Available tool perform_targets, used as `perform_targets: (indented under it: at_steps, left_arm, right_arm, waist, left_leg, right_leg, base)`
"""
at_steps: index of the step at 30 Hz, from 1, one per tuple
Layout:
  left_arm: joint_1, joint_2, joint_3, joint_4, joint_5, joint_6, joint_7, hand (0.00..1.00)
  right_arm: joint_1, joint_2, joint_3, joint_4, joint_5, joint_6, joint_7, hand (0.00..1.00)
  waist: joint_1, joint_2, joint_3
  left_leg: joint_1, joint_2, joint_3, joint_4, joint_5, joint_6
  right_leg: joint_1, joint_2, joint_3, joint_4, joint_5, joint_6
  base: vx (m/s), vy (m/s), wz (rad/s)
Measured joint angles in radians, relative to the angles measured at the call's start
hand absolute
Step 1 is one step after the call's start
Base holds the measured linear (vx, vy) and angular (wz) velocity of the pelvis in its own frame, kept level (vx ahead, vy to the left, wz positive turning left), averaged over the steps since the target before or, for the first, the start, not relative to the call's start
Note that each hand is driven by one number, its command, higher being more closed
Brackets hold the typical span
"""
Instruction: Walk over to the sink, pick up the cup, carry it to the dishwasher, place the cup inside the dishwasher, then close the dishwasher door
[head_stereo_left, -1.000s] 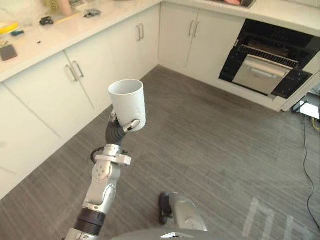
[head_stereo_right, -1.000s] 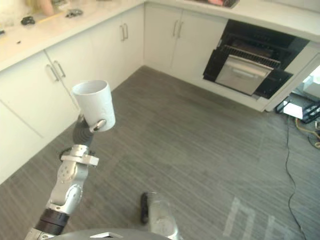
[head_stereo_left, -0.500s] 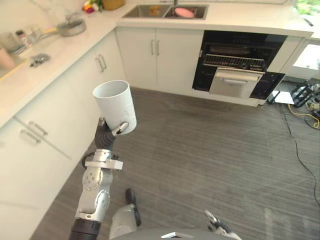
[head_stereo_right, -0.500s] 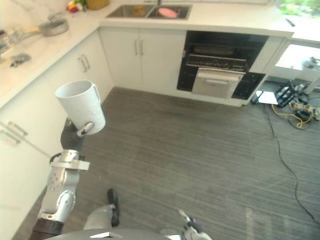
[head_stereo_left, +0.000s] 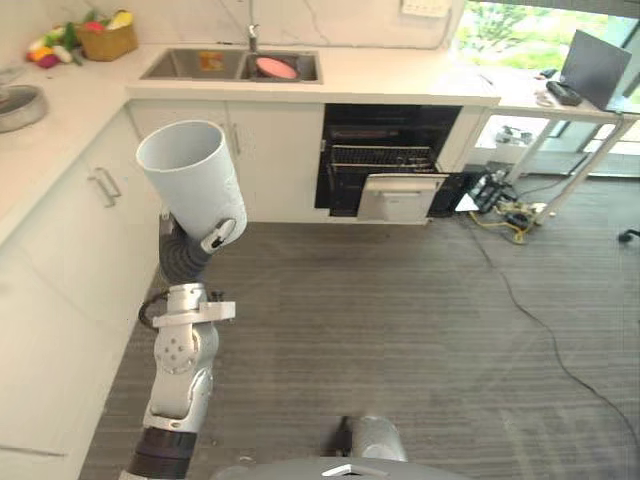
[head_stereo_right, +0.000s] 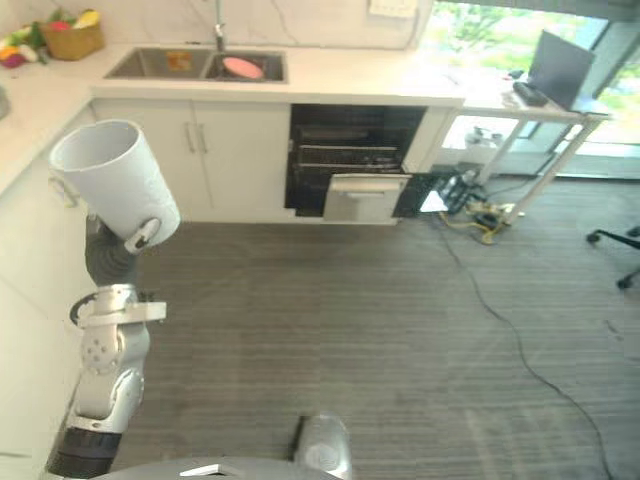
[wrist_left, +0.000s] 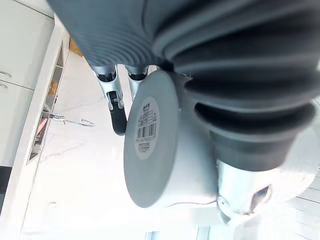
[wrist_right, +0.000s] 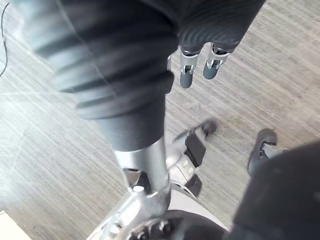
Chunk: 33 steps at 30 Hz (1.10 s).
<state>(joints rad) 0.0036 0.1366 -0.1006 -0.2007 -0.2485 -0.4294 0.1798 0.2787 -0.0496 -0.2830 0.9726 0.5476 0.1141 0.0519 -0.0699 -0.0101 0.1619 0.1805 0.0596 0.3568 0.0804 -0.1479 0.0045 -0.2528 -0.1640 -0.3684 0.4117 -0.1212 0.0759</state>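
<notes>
A white cup (head_stereo_left: 190, 180) is held up, mouth upward and tilted, at the left of the head views. My left hand (head_stereo_left: 214, 238) is shut on it from below and behind. In the left wrist view the cup's flat base (wrist_left: 150, 140) faces the camera, with fingers (wrist_left: 118, 112) curled round its far side. The dishwasher (head_stereo_left: 385, 150) stands open under the counter across the floor, its racks showing and its door (head_stereo_left: 400, 196) hanging out. To its left the sink (head_stereo_left: 232, 66) holds a pink item. My right hand (wrist_right: 186, 75) hangs over the floor, fingers relaxed and holding nothing.
White cabinets (head_stereo_left: 60, 230) and a counter run along the left, close to my left arm. A fruit basket (head_stereo_left: 106, 38) stands by the sink. At the right is a desk with a laptop (head_stereo_left: 594, 66), and cables (head_stereo_left: 500, 214) lie on the grey floor (head_stereo_left: 400, 320).
The whole picture has swung round from the corner cabinets to face the sink and the open dishwasher. The cup has stayed in my left hand.
</notes>
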Motion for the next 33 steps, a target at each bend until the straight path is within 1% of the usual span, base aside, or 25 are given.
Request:
perform_targets:
  at_steps: [1, 2, 3, 4, 6, 7, 9, 11, 13, 15, 16, 17, 18, 19, 20, 21, 22, 23, 24, 26, 27, 29, 30, 32, 33]
  left_arm:
    - [0.002, 0.006, 0.000, 0.005, 0.010, -0.006, 0.003, 1.00]
    - [0.002, 0.008, 0.001, 0.008, 0.015, -0.007, 0.005, 1.00]
    - [0.001, 0.018, 0.001, 0.008, 0.016, -0.012, 0.006, 1.00]
    - [0.000, 0.004, 0.002, 0.029, 0.017, -0.024, 0.008, 1.00]
    - [0.015, -0.029, 0.001, 0.053, 0.015, -0.016, 0.009, 1.00]
    - [0.015, -0.032, 0.006, 0.063, 0.014, -0.011, 0.009, 1.00]
    - [0.015, -0.036, 0.009, 0.066, 0.015, -0.009, 0.001, 1.00]
    - [0.015, -0.047, 0.009, 0.063, 0.014, -0.008, -0.010, 1.00]
    - [0.015, -0.038, 0.013, 0.062, -0.009, -0.003, -0.014, 1.00]
    - [0.016, -0.039, 0.020, 0.062, -0.037, 0.001, -0.028, 1.00]
    - [0.018, -0.039, 0.021, 0.057, -0.044, 0.002, -0.046, 1.00]
    - [0.020, -0.040, 0.020, 0.047, -0.044, 0.002, -0.060, 1.00]
    - [0.022, -0.040, 0.019, 0.042, -0.044, 0.002, -0.063, 1.00]
    - [0.029, -0.040, 0.020, 0.030, -0.045, 0.001, -0.062, 1.00]
    - [0.034, -0.040, 0.020, 0.024, -0.045, 0.002, -0.062, 1.00]
    - [0.043, -0.041, 0.020, 0.017, -0.045, 0.001, -0.062, 1.00]
    - [0.053, -0.041, 0.023, 0.018, -0.053, 0.001, -0.062, 1.00]
    - [0.058, -0.041, 0.027, 0.018, -0.062, 0.001, -0.062, 1.00]
    - [0.068, -0.042, 0.052, 0.019, -0.077, -0.002, -0.067, 1.00]
    - [0.081, -0.042, 0.105, 0.020, -0.099, -0.010, -0.079, 1.00]
    - [0.085, -0.039, 0.105, 0.020, -0.102, -0.015, -0.081, 1.00]
    - [0.101, -0.043, 0.094, 0.020, -0.102, -0.016, -0.089, 1.00]
    - [0.107, -0.043, 0.082, 0.020, -0.101, -0.016, -0.099, 1.00]
    - [0.094, -0.048, 0.055, 0.017, -0.098, -0.015, -0.119, 1.00]
    - [0.084, -0.054, 0.049, 0.017, -0.086, -0.015, -0.123, 1.00]
  right_arm:
    - [0.007, 0.001, 0.008, -0.006, 0.001, 0.004, -0.002, 0.00]
    - [0.012, 0.003, 0.012, -0.006, 0.005, 0.007, -0.007, 0.00]
    - [0.037, 0.008, 0.029, -0.004, 0.016, 0.020, -0.012, 0.00]
    - [0.032, -0.002, 0.028, 0.006, 0.024, 0.026, -0.013, 0.00]
    - [0.022, -0.049, 0.000, 0.025, 0.052, 0.038, -0.017, 0.00]
    - [0.000, -0.072, -0.012, 0.031, 0.053, 0.046, -0.022, 0.00]
    - [-0.011, -0.074, -0.018, 0.035, 0.043, 0.061, -0.020, 0.00]
    - [-0.009, -0.075, -0.015, 0.050, 0.011, 0.065, -0.008, 0.00]
    - [-0.011, -0.087, -0.015, 0.075, -0.004, 0.059, -0.010, 0.00]
    - [-0.017, -0.086, -0.020, 0.078, -0.002, 0.056, -0.012, 0.00]
    - [-0.018, -0.093, -0.037, 0.083, -0.001, 0.056, -0.012, 0.00]
    - [-0.022, -0.099, -0.037, 0.087, 0.000, 0.056, -0.009, 0.00]
    - [-0.028, -0.099, -0.037, 0.086, -0.001, 0.054, -0.008, 0.00]
    - [-0.051, -0.099, -0.036, 0.082, -0.005, 0.054, -0.008, 0.00]
    - [-0.062, -0.099, -0.037, 0.083, -0.005, 0.052, -0.010, 0.00]
    - [-0.070, -0.105, -0.035, 0.083, -0.005, 0.046, -0.009, 0.00]
    - [-0.071, -0.109, -0.037, 0.083, 0.003, 0.047, -0.010, 0.00]
    - [-0.071, -0.110, -0.040, 0.084, 0.014, 0.047, -0.010, 0.00]
    - [-0.079, -0.091, -0.045, 0.093, 0.040, 0.047, -0.014, 0.00]
    - [-0.086, -0.059, -0.044, 0.106, 0.049, 0.047, -0.017, 0.00]
    - [-0.078, -0.053, -0.043, 0.106, 0.034, 0.043, -0.016, 0.00]
    - [-0.063, -0.044, -0.041, 0.106, 0.024, 0.041, -0.018, 0.00]
    - [-0.056, -0.044, -0.041, 0.102, 0.030, 0.041, -0.019, 0.00]
    - [-0.052, -0.055, -0.046, 0.081, 0.046, 0.042, -0.026, 0.00]
    - [-0.048, -0.061, -0.056, 0.057, 0.045, 0.042, -0.032, 0.00]
  waist:
    - [-0.012, -0.006, -0.001]
    - [-0.016, -0.010, -0.003]
    - [-0.018, -0.036, -0.019]
    - [-0.018, -0.031, -0.022]
    - [-0.013, 0.058, -0.034]
    - [-0.006, 0.079, -0.034]
    - [-0.011, 0.076, -0.029]
    - [0.011, 0.079, 0.000]
    - [0.032, 0.085, 0.006]
    - [0.041, 0.072, 0.012]
    - [0.043, 0.070, 0.012]
    - [0.043, 0.069, 0.012]
    - [0.041, 0.067, 0.013]
    - [0.039, 0.065, 0.015]
    - [0.037, 0.066, 0.016]
    - [0.033, 0.067, 0.016]
    - [0.032, 0.066, 0.017]
    - [0.033, 0.067, 0.017]
    - [0.039, 0.032, 0.025]
    - [0.043, -0.009, 0.016]
    - [0.048, -0.022, 0.008]
    - [0.061, -0.036, -0.021]
    - [0.062, -0.040, -0.043]
    - [0.057, -0.027, -0.054]
    - [0.051, -0.017, -0.051]
  left_leg:
    - [0.025, -0.008, -0.017, 0.008, -0.025, -0.015]
    - [0.039, -0.016, -0.029, 0.012, -0.040, -0.025]
    - [0.053, -0.043, -0.055, 0.030, -0.069, -0.042]
    - [0.062, -0.037, -0.065, 0.058, -0.104, -0.054]
    - [0.044, 0.030, -0.063, 0.110, -0.149, -0.086]
    - [0.044, 0.050, -0.051, 0.139, -0.152, -0.095]
    - [-0.016, 0.092, -0.055, 0.339, -0.141, -0.105]
    - [-0.190, 0.222, -0.077, 0.816, -0.025, -0.141]
    - [-0.301, 0.282, -0.073, 1.010, -0.050, -0.099]
    - [-0.328, 0.303, -0.015, 0.942, -0.078, -0.063]
    - [-0.323, 0.290, 0.016, 0.763, -0.086, -0.058]
    - [-0.308, 0.245, 0.014, 0.507, -0.073, -0.068]
    - [-0.300, 0.221, -0.002, 0.384, -0.052, -0.078]
    - [-0.295, 0.185, -0.041, 0.179, 0.010, -0.089]
    - [-0.292, 0.177, -0.063, 0.103, 0.041, -0.096]
    - [-0.292, 0.178, -0.088, 0.019, 0.086, -0.121]
    - [-0.270, 0.176, -0.063, 0.008, 0.169, -0.141]
    - [-0.251, 0.169, -0.041, 0.010, 0.216, -0.132]
    - [-0.233, 0.146, -0.012, 0.052, 0.231, -0.106]
    - [-0.246, 0.122, 0.001, 0.152, 0.135, -0.093]
    - [-0.256, 0.113, -0.009, 0.219, 0.074, -0.094]
    - [-0.258, 0.063, -0.049, 0.252, 0.013, -0.083]
    - [-0.257, 0.043, -0.046, 0.246, 0.004, -0.073]
    - [-0.238, -0.006, -0.049, 0.220, 0.002, -0.040]
    - [-0.216, -0.037, -0.047, 0.200, 0.002, -0.017]
  right_leg:
    - [0.007, 0.005, 0.014, -0.096, 0.075, -0.007]
    - [0.015, 0.004, 0.032, -0.118, 0.109, -0.020]
    - [0.038, -0.011, 0.064, -0.146, 0.167, -0.052]
    - [0.046, -0.010, 0.074, -0.130, 0.194, -0.088]
    - [0.038, 0.037, 0.049, -0.095, 0.143, -0.096]
    - [0.029, 0.048, 0.049, -0.058, 0.091, -0.097]
    - [0.067, 0.051, 0.034, -0.041, 0.039, -0.098]
    - [0.193, 0.102, 0.023, -0.132, 0.019, -0.114]
    - [0.278, 0.121, 0.022, -0.198, 0.024, -0.113]
    - [0.353, 0.116, 0.027, -0.267, 0.043, -0.085]
    - [0.381, 0.104, 0.028, -0.293, 0.046, -0.075]
    - [0.385, 0.080, 0.030, -0.299, 0.043, -0.056]
    - [0.382, 0.065, 0.033, -0.297, 0.039, -0.044]
    - [0.371, 0.038, 0.054, -0.288, 0.029, -0.022]
    - [0.369, 0.025, 0.060, -0.285, 0.023, -0.012]
    - [0.372, 0.002, 0.066, -0.271, 0.012, 0.017]
    - [0.386, -0.023, 0.075, -0.244, -0.006, 0.069]
    - [0.397, -0.037, 0.078, -0.240, -0.011, 0.085]
    - [0.428, -0.077, 0.082, -0.244, -0.017, 0.095]
    - [0.445, -0.119, 0.078, -0.244, -0.003, 0.085]
    - [0.457, -0.131, 0.080, -0.242, 0.010, 0.087]
    - [0.466, -0.165, 0.081, -0.244, 0.027, 0.088]
    - [0.462, -0.182, 0.077, -0.242, 0.049, 0.082]
    - [0.404, -0.237, 0.076, -0.123, 0.068, 0.070]
    - [0.343, -0.286, 0.088, 0.015, 0.086, 0.051]
  base:
    - [0.46, -0.113, 0.25]
    - [0.52, -0.157, 0.54]
    - [0.55, -0.179, 0.47]
    - [0.52, -0.154, 0.33]
    - [0.43, -0.106, 0.03]
    - [0.44, -0.118, -0.01]
    - [0.41, -0.171, 0.12]
    - [0.38, -0.143, 0.05]
    - [0.32, -0.032, -0.20]
    - [0.33, 0.002, -0.12]
    - [0.33, 0.118, -0.08]
    - [0.22, 0.112, -0.06]
    - [0.31, 0.241, -0.14]
    - [0.20, 0.202, -0.16]
    - [0.31, 0.319, -0.14]
    - [0.28, 0.296, -0.03]
    - [0.30, 0.290, -0.01]
    - [0.30, 0.303, -0.12]
    - [0.29, 0.299, -0.22]
    - [0.30, 0.316, -0.23]
    - [0.23, 0.233, -0.14]
    - [0.23, 0.258, -0.20]
    - [0.23, 0.258, -0.10]
    - [0.21, 0.263, 0.10]
    - [0.19, 0.250, 0.11]
